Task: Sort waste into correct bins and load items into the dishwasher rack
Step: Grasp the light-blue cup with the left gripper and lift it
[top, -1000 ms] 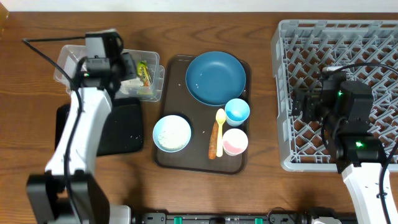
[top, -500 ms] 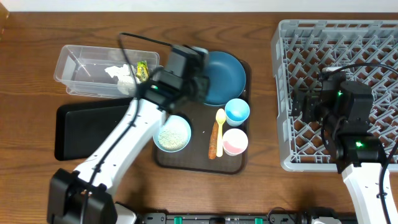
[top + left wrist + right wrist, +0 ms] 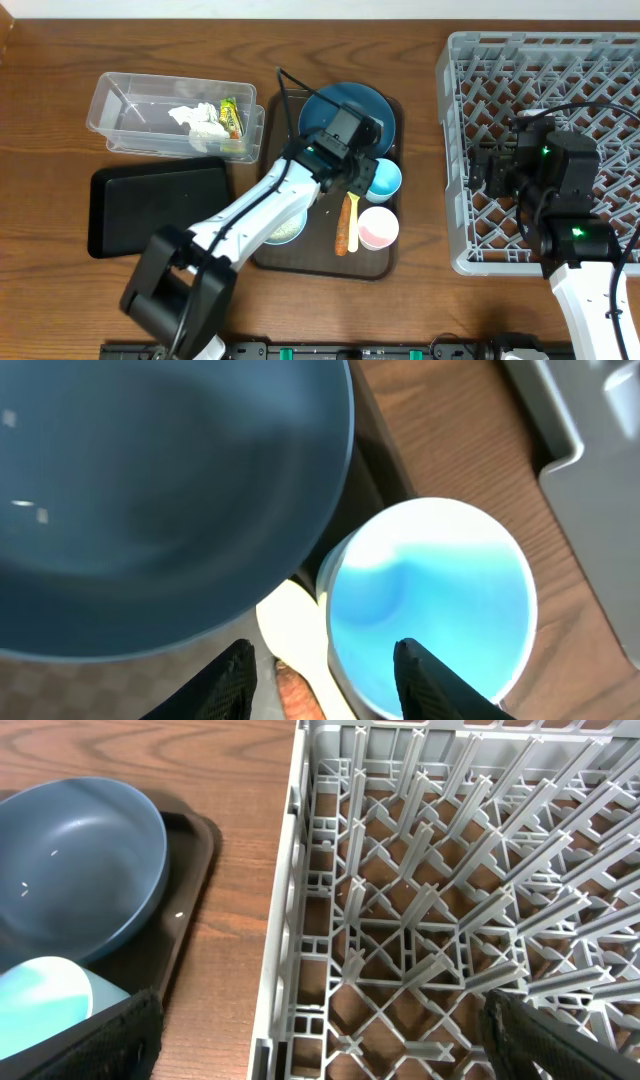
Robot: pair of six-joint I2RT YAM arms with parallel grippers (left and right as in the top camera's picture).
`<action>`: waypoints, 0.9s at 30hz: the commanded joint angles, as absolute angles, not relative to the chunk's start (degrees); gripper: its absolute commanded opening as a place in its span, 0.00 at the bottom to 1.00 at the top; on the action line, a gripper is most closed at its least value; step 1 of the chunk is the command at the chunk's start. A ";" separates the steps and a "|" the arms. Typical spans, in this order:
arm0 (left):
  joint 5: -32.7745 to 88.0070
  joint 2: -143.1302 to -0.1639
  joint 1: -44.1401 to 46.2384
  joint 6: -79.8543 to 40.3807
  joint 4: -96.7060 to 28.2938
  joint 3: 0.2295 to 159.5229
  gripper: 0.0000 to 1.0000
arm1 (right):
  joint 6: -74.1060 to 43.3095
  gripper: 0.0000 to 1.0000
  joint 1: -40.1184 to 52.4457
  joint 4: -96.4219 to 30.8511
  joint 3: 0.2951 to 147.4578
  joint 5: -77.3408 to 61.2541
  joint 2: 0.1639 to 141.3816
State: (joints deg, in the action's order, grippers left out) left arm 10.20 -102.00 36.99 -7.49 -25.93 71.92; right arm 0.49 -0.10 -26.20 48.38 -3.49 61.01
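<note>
My left gripper (image 3: 358, 178) is open and empty, low over the brown tray (image 3: 268, 255), its fingers (image 3: 325, 678) straddling the pale yellow spoon's bowl (image 3: 292, 632) and the light blue cup's rim (image 3: 430, 605). The carrot piece (image 3: 345, 232) lies beside the spoon (image 3: 353, 208). The dark blue plate (image 3: 325, 105), white bowl (image 3: 287, 228) with rice and pink cup (image 3: 378, 228) sit on the tray. Tissues (image 3: 198, 121) and the snack wrapper (image 3: 231, 116) lie in the clear tub (image 3: 120, 105). The black bin (image 3: 150, 205) is beside it. My right gripper (image 3: 320, 1030) is open over the grey rack's (image 3: 470, 60) left edge.
The rack's upright tines (image 3: 430, 910) rise under my right gripper. The plate (image 3: 75, 860) and blue cup (image 3: 45, 1000) show at the left of the right wrist view. Loose rice grains (image 3: 300, 125) dot the tray.
My left arm has swung from the clear tub across the tray to the spoon and blue cup, now partly covering the plate. The right arm has not moved.
</note>
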 commanded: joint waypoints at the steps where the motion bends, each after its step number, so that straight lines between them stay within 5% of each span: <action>1: 10.31 -104.86 37.08 -7.22 -26.09 72.14 0.47 | 0.91 0.99 0.78 -26.44 49.60 -4.10 61.10; 4: 10.31 -106.54 37.06 -7.64 -25.78 72.14 0.40 | 0.91 0.99 0.78 -26.41 49.60 -4.08 61.10; 10: 10.31 -106.59 36.97 -7.64 -24.29 72.14 0.06 | 0.91 0.99 0.78 -26.44 49.60 -4.08 61.10; 21: 17.67 -95.53 28.62 -11.73 -22.24 72.14 0.06 | -0.62 0.99 0.78 -23.75 49.60 -0.97 61.95; 27: 37.19 -92.75 16.56 -22.28 -16.21 72.14 0.06 | -2.15 0.99 0.78 -15.88 49.60 -20.25 66.74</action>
